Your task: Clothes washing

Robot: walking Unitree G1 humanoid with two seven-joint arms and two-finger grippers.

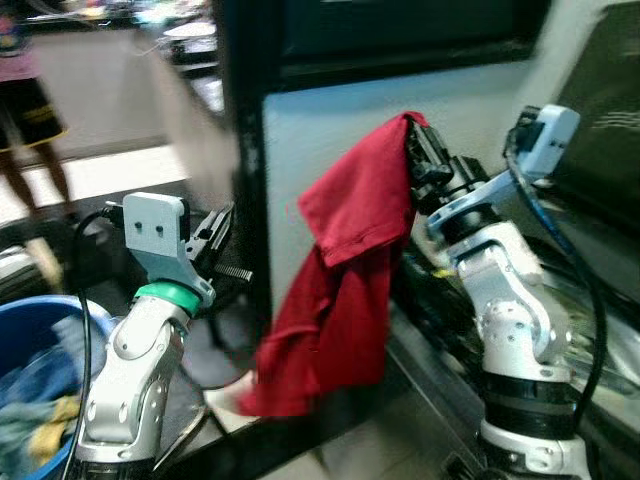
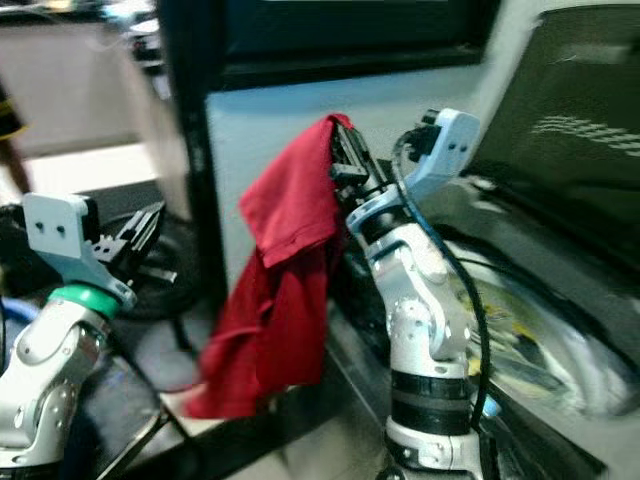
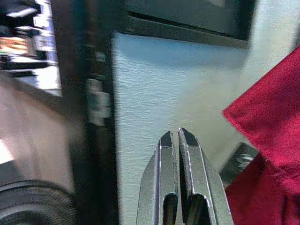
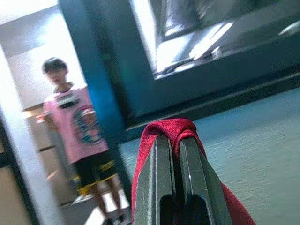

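Nearest the camera, low on the robot's left, a blue basket (image 1: 40, 330) holds crumpled blue and yellow laundry. Beside it the left gripper (image 3: 178, 140) is raised in front of a pale panel (image 3: 164, 93), its two black fingers pressed together with nothing between them.

Further in, the right gripper (image 4: 169, 140) is lifted high, its fingers clamped on a fold of the red shirt (image 1: 345, 270). The cloth bunches over the fingertips and drapes from there down and toward the robot's left, hanging loose against the pale panel, its lower end near a dark ledge (image 1: 300, 420). The open washing machine (image 2: 540, 340) lies to the right of that arm.

Far behind, a person (image 4: 77, 136) in a pink top stands on a light floor.
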